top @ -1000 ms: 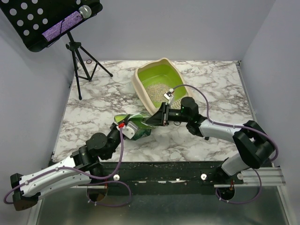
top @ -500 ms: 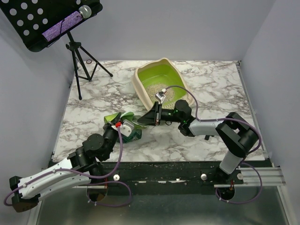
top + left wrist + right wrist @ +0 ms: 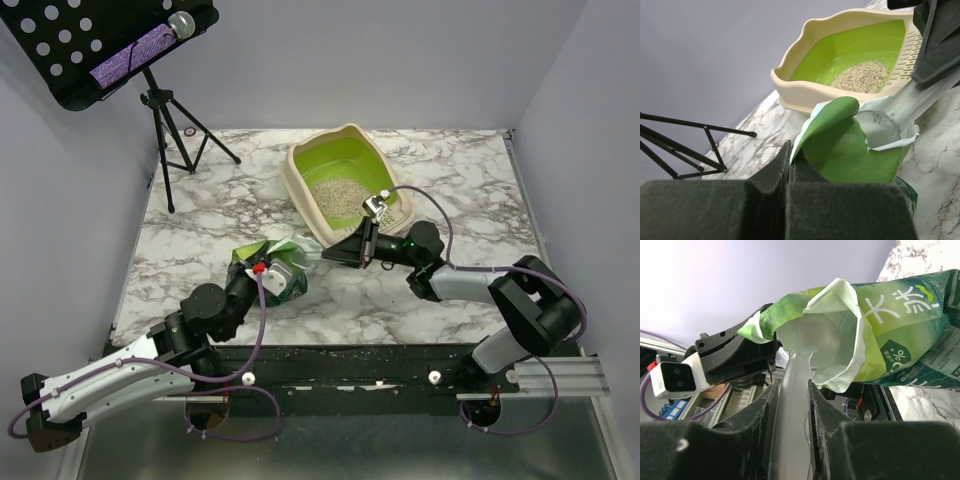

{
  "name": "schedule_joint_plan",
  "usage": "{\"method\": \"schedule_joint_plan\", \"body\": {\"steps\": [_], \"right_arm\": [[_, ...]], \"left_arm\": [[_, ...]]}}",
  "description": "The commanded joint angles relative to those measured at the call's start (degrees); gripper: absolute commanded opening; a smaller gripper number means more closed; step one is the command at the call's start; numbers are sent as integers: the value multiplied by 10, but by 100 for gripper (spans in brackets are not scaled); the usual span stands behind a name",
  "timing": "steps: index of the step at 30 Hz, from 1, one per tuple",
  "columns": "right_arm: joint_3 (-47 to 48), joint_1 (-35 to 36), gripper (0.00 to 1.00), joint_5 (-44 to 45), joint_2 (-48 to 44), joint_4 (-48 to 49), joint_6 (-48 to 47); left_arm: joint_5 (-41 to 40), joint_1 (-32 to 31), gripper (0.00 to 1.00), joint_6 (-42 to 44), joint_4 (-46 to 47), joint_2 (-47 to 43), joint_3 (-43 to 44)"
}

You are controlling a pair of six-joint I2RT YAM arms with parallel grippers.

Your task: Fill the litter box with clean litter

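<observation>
Top external: right gripper (image 3: 335,253), clamping scoop (image 3: 795,385), has backed toward frame right, nearer box (image 3: 805,95); left gripper (image 3: 788,155) pinches bag (image 3: 900,325). Transfer likely next.

Beige rim, lime-green inside on litter box (image 3: 303,197); grey-beige litter (image 3: 340,190); grey-veined white table (image 3: 200,230)

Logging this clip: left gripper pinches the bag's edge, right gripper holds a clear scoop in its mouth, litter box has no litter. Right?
No: the left wrist view shows a patch of clean litter in the litter box. The left gripper on the bag and right gripper on the scoop are right.
</observation>
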Motion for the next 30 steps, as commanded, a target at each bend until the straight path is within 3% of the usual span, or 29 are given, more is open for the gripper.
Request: {"method": "schedule_joint_plan", "body": {"steps": [1,13,30], "right_arm": [[-25,-20,1,-39,-48,32,-4],[-95,-91,0,-62,-120,-29,-27],[-187,-164,0,-47,-257,-110,9]], "left_arm": [[49,0,0,-16,32,5,3],[70,0,0,-16,48,5,-9],[71,0,0,-9,70,18,-23]]}}
